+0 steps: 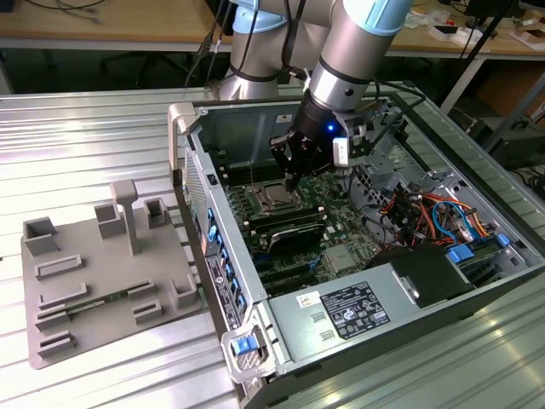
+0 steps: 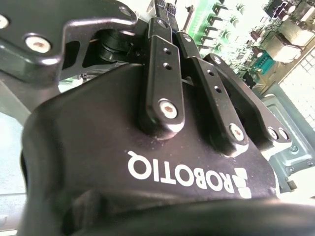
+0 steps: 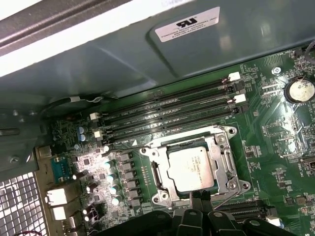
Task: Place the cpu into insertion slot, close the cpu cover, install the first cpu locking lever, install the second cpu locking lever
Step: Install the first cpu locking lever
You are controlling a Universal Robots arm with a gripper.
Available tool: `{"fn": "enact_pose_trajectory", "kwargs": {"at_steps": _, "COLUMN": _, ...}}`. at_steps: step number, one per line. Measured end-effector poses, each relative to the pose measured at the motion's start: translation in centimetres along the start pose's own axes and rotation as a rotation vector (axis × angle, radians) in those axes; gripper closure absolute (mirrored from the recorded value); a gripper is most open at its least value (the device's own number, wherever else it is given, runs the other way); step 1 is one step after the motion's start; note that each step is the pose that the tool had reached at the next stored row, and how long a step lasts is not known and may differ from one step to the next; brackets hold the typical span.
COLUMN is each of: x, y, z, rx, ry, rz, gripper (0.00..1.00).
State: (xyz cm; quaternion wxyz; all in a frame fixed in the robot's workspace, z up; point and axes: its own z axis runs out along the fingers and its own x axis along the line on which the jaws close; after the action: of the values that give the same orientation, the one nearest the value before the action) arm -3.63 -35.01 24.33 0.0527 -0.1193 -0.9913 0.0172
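First wrist view puts the small flat square cpu with its dull silver metal top point(image 3: 191, 168) seated in the square dark insertion slot point(image 3: 156, 173), with the thin silvery metal cpu cover point(image 3: 222, 139) framing it, apparently lowered. I judge the chip light, stiff and fragile underneath, best taken by its edges only. My black gripper point(image 3: 200, 202) hovers just beside the socket's edge, fingers drawn close together and holding nothing. Around it lies the green circuit board point(image 3: 275, 123) with 4 long black memory slots point(image 3: 167, 110), inside a cramped grey metal computer case point(image 1: 255, 128).
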Motion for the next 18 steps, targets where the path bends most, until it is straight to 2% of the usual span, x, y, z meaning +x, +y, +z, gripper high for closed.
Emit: {"fn": "enact_pose_trajectory", "kwargs": {"at_steps": 18, "x": 0.00, "y": 0.00, "z": 0.00, "rx": 0.0010, "ry": -0.0010, "rz": -0.037, "gripper": 0.89}}
